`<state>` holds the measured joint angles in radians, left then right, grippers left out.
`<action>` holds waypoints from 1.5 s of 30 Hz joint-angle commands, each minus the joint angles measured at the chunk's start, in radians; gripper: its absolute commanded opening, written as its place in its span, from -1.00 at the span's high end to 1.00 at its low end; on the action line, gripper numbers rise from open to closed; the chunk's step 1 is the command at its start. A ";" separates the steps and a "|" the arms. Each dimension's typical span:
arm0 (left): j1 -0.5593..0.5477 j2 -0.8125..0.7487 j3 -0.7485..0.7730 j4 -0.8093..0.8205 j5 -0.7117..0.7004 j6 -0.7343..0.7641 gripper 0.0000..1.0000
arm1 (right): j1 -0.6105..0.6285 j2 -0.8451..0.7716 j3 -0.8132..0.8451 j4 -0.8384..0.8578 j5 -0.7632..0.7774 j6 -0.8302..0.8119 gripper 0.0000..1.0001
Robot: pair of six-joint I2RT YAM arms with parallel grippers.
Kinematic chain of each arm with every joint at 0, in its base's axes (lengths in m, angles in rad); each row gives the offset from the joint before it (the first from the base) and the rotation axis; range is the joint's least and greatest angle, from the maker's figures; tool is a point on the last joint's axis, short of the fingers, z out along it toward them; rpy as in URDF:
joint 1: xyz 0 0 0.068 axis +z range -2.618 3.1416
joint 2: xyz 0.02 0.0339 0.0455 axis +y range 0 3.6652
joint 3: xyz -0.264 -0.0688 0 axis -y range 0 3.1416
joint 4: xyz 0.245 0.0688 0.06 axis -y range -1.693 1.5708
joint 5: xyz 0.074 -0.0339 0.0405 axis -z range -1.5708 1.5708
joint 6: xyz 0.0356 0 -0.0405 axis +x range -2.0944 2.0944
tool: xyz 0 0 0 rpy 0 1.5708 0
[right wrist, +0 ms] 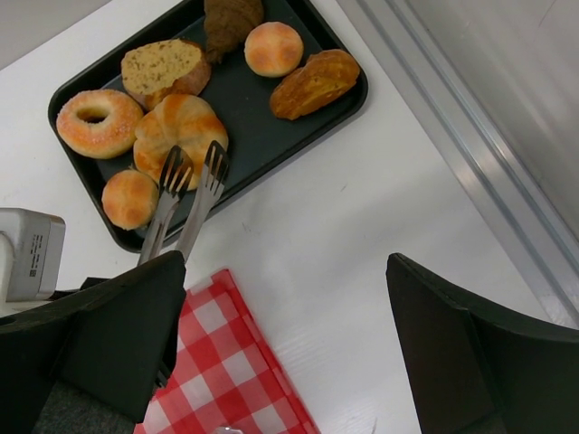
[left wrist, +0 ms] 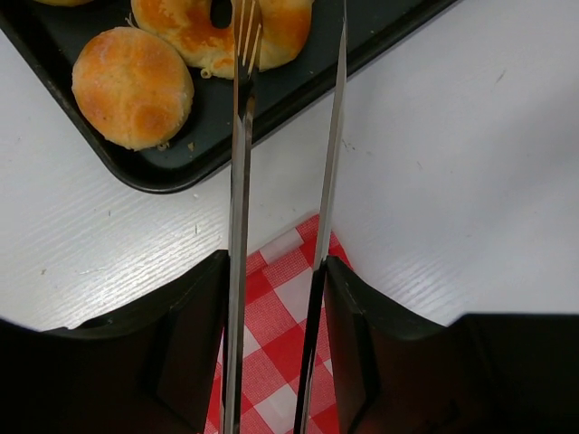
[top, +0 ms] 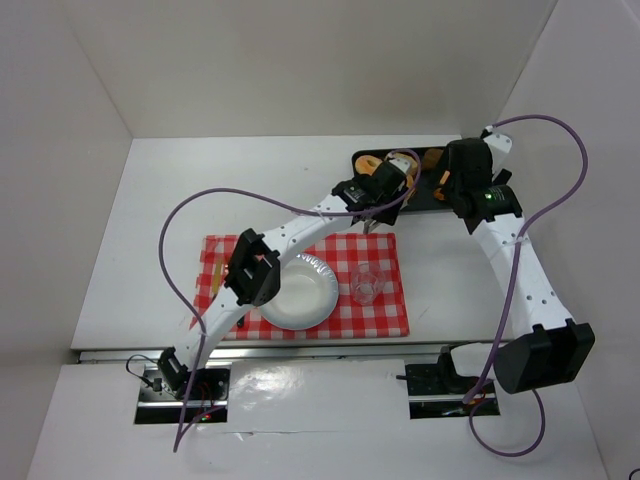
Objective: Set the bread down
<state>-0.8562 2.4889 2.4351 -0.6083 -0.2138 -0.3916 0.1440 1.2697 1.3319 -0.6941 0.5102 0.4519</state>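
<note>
Pickup looks like the step in hand. A red-checked cloth [top: 385, 310] lies at the desk's near edge, a white plate [top: 330, 276] on it, probably the drop spot. The black tray [right wrist: 262, 108] sits by the far edge, toward the right corner; the bread [right wrist: 181, 127] lies on it beside a ring doughnut [right wrist: 68, 127] and a small bun [right wrist: 129, 199]. Next, the tongs [left wrist: 237, 181] must straddle the bread and squeeze. The left gripper [left wrist: 276, 271], reaching far forward, pinches the tongs, their tips spread over the bread's near edge. The right gripper [right wrist: 285, 271] hangs beside the tray, fingers wide apart, empty.
</note>
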 commanded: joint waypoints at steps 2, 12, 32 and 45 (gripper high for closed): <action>0.002 0.021 0.055 0.045 -0.051 0.045 -0.14 | -0.017 -0.032 -0.016 0.011 -0.015 -0.009 -0.99; -0.030 0.010 0.035 0.074 -0.142 0.080 -0.16 | -0.017 -0.032 -0.025 0.021 -0.024 -0.018 -0.99; -0.040 0.022 -0.007 0.104 -0.110 0.080 -0.21 | -0.035 -0.023 -0.043 0.039 -0.042 -0.027 -0.99; -0.040 0.031 -0.030 0.075 -0.125 0.059 -0.21 | -0.035 -0.023 -0.043 0.039 -0.052 -0.027 -0.99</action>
<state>-0.8940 2.5198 2.3913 -0.5545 -0.3256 -0.3389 0.1169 1.2663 1.2938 -0.6849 0.4591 0.4355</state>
